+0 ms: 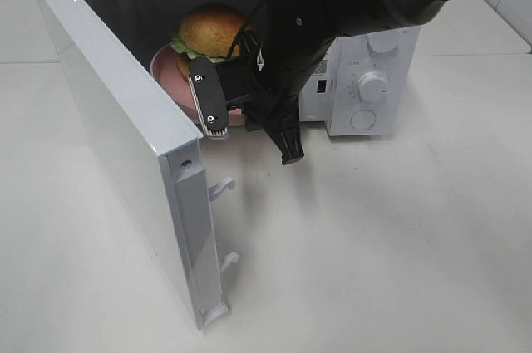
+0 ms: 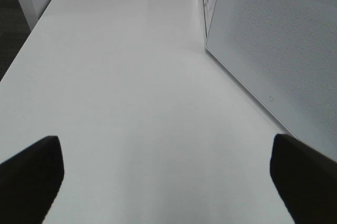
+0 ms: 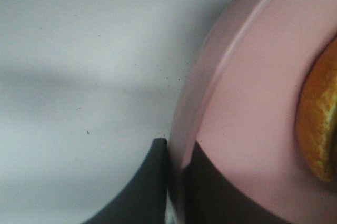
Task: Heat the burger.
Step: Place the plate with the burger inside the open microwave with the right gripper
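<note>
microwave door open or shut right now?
Open. The door stands swung wide from the front, and the cavity shows the burger on its plate.

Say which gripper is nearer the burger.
The right gripper: it pinches the pink plate's rim beside the burger; the left gripper hangs open over the table, outside the microwave door.
</note>
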